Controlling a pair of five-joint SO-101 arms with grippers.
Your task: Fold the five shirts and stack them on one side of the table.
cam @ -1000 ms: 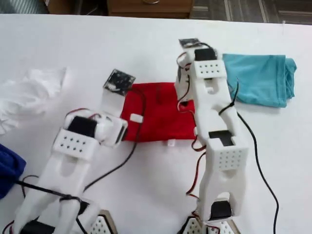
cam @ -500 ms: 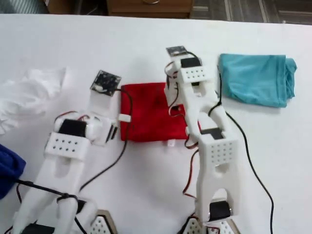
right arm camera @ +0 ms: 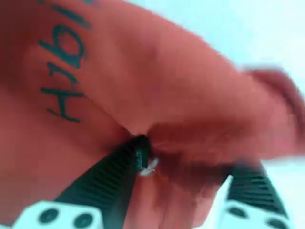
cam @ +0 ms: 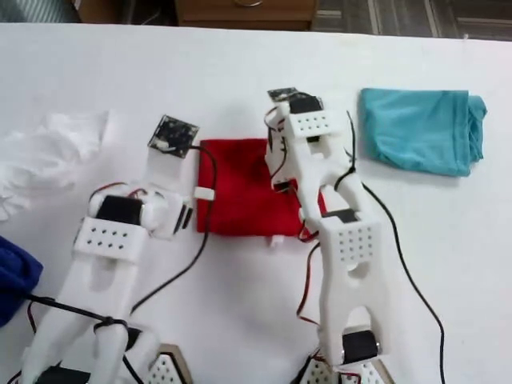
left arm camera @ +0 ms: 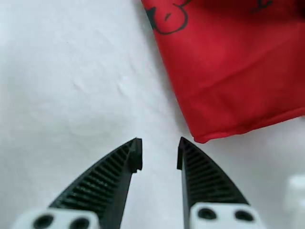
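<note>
**Red shirt: folded, right gripper at its 3 o'clock side, left arm withdrawn**

Finding 1. Over the last second my right arm has swung toward 9 o'clock across the red shirt [cam: 236,188]. The shirt's 3 o'clock edge has stayed about where it was, so the red patch on the counter [cam: 240,72] is about as wide as before. The shirt lies mid-counter between my two arms, and the right arm crosses its 3 o'clock side.

Finding 2. My left arm backed off toward 9 o'clock in the first half of that second and has held there since. The left end effector [left arm camera: 157,155] is a little way open and holds nothing. It sits over bare counter just beside the shirt's near corner, not touching it.

Finding 3. My right end effector [right arm camera: 187,164] is buried in a raised, bunched fold of red cloth. The wrist view is smeared, and I cannot tell whether it has a grip on the cloth.

Assessment. I judge the red shirt to be already folded into a compact square. A teal shirt [cam: 416,132] lies folded at 2 o'clock from it. A white shirt [cam: 48,156] lies crumpled at 9 o'clock, and a blue shirt [cam: 12,276] sits at 8 o'clock on the counter edge. Both are unfolded, so most of the task is outstanding.
</note>
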